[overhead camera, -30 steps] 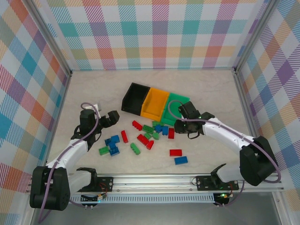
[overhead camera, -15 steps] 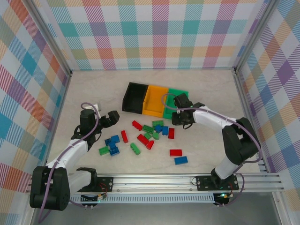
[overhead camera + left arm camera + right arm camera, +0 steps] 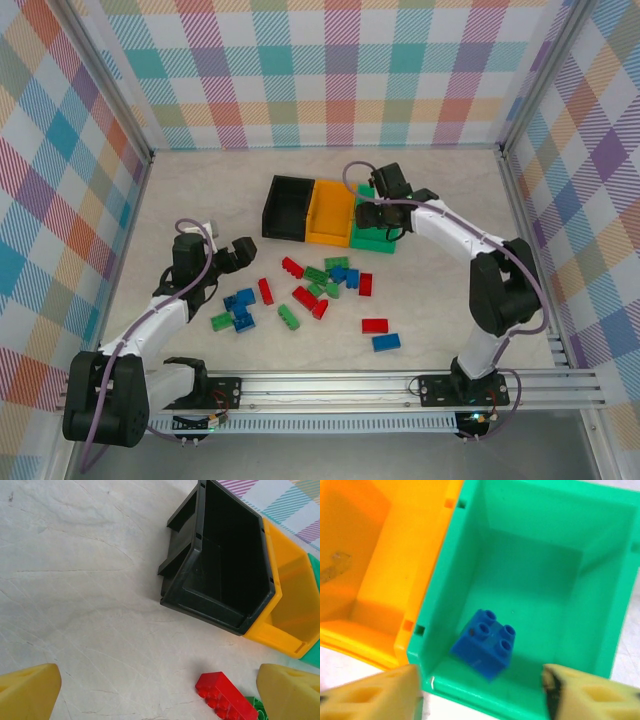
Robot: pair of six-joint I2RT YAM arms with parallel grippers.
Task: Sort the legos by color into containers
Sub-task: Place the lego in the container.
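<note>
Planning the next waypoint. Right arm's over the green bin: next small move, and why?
Probably raise the right gripper clear of the green bin: its jaws stand open and the blue brick lies free on the bin floor, so the drop looks done.

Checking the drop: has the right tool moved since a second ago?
Yes. The right tool moved away from the front rail, now above the green bin.
</note>
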